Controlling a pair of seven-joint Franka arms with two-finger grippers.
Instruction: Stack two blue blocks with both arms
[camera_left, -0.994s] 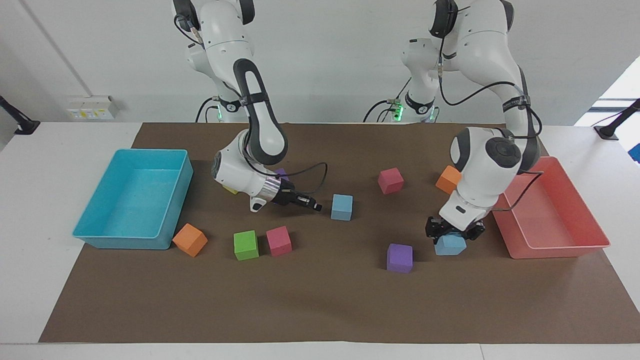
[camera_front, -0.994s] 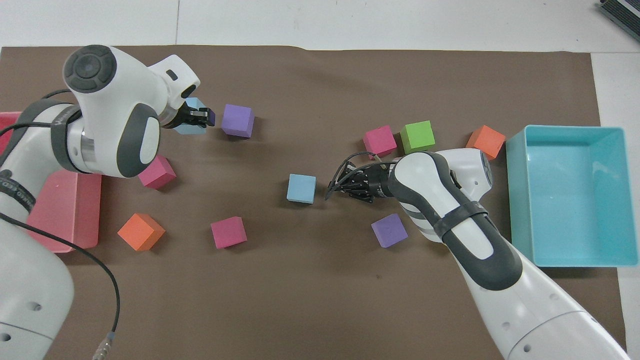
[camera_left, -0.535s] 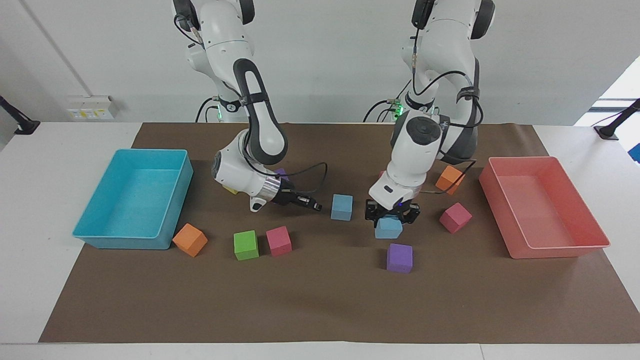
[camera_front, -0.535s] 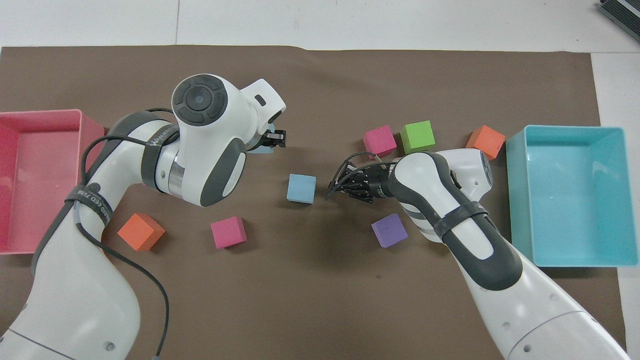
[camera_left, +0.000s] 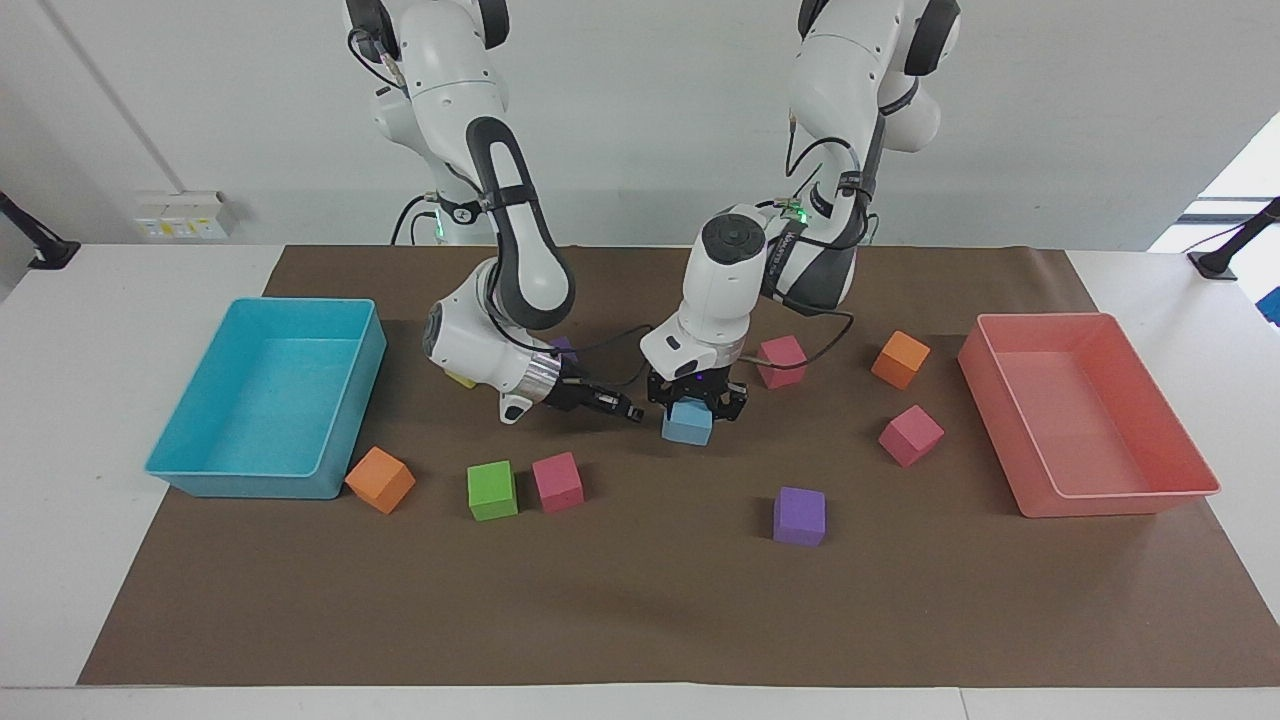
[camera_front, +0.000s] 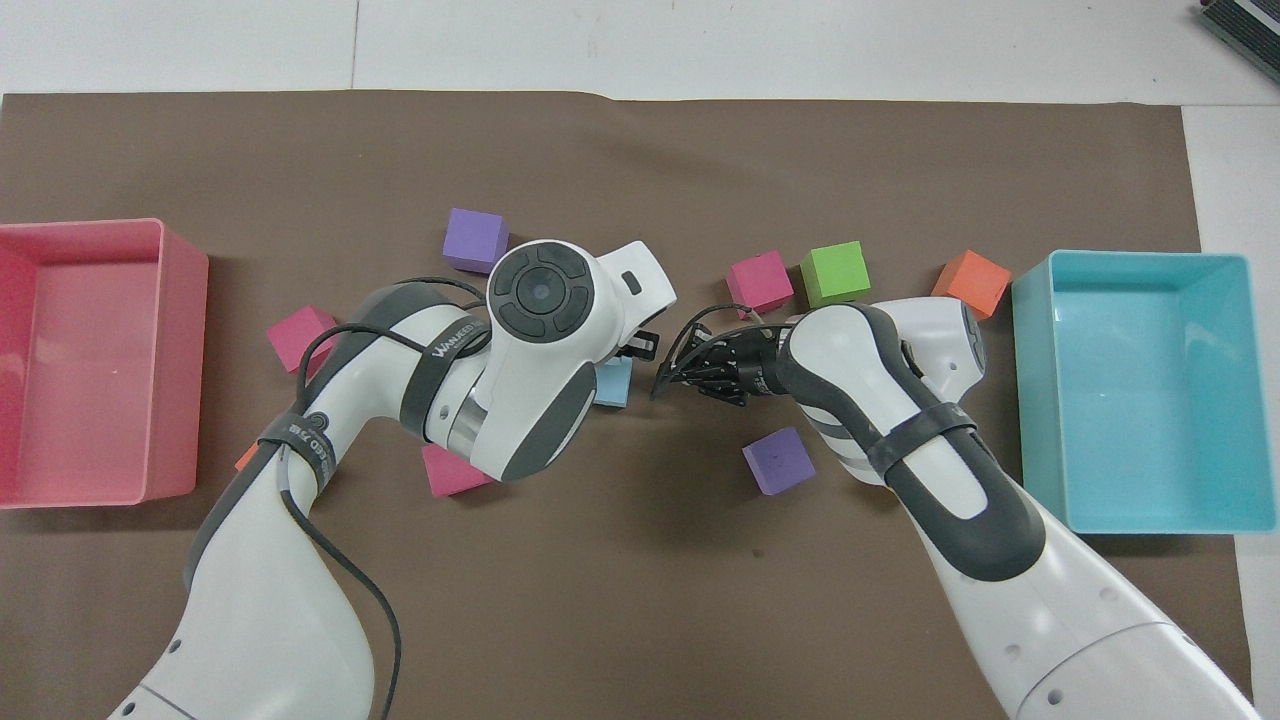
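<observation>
— Blue foam block (camera_left: 687, 425) at centre frame, clamped in the left gripper (camera_left: 697, 402); I cannot make out the second blue block separately.
— Risk?
— The right gripper (camera_left: 628, 411), closed and empty alongside, could knock an off-centre stack over.

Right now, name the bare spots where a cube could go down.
Widest: the bare mat strip farther from the robots than the green cube and purple cube. Also between that purple cube and the pink tray. Crowded around the blue block.
</observation>
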